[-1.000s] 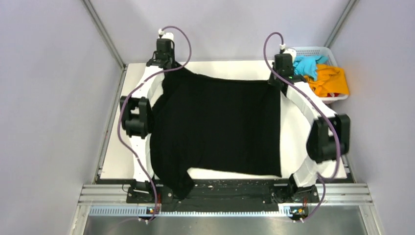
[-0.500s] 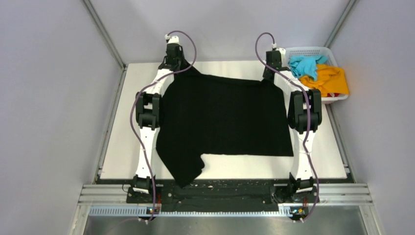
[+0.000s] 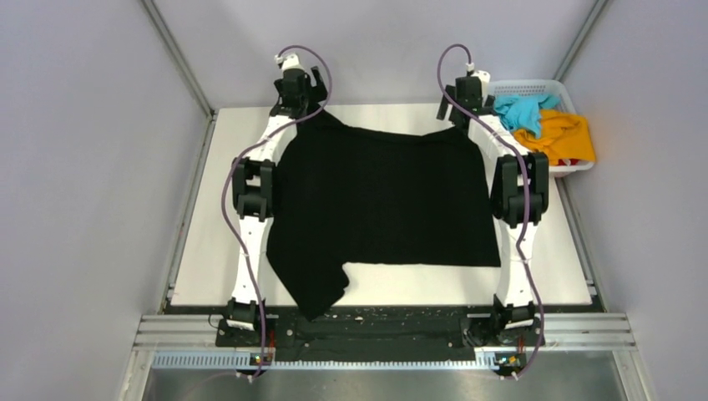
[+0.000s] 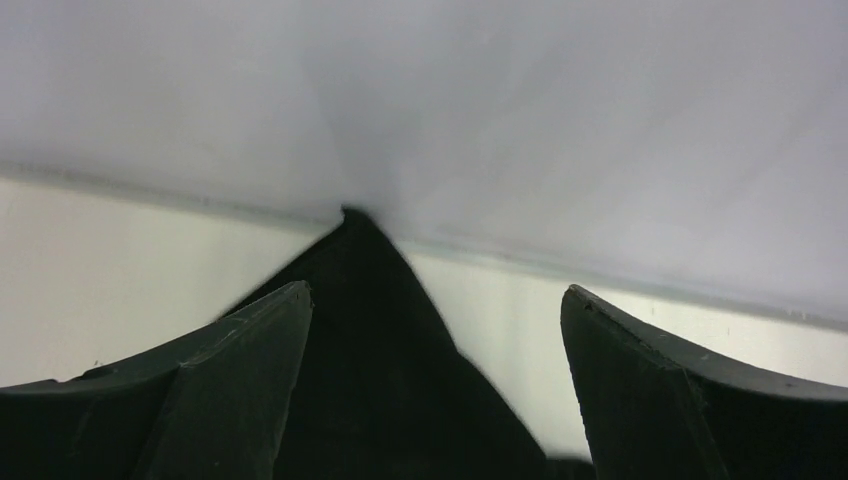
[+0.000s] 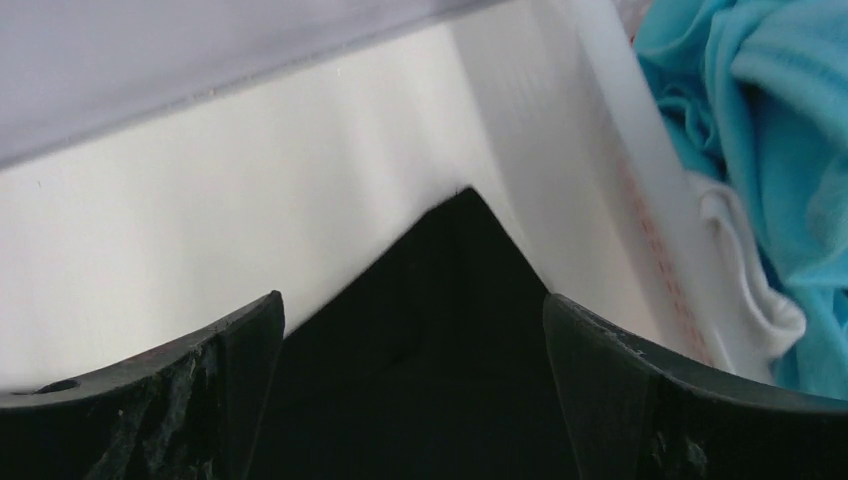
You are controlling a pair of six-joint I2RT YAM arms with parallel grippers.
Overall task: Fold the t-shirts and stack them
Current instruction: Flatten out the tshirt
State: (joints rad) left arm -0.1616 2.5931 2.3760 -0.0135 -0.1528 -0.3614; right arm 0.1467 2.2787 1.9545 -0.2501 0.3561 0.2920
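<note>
Top external: large black t-shirt flat across the middle of the white counter, far edge close to the back wall, both far corners drawn out to points. Near-left sleeve past the near counter edge, draped onto the dark base rail between the arm bases. Near edge otherwise straight, with a bare strip of counter in front of it.

Left end effector at the far-left shirt corner, right end effector at the far-right corner. Both arms stretched along the shirt's sides, elbows about halfway up.

Left wrist: fingers spread wide, nothing clamped. Black corner tip on the counter between them, pointing at the wall seam. Clear gap to the right finger; fabric right up against the left finger, contact unclear.

Right wrist: same picture, fingers wide apart, no grip. Black corner in the gap, flat on the counter, tip just short of the basket wall.

White lattice basket at the far-right counter corner, just beside the right end effector. Inside: turquoise-blue t-shirt bunched at the left, orange-yellow t-shirt crumpled at the right and spilling over the rim. Both unfolded.
</note>
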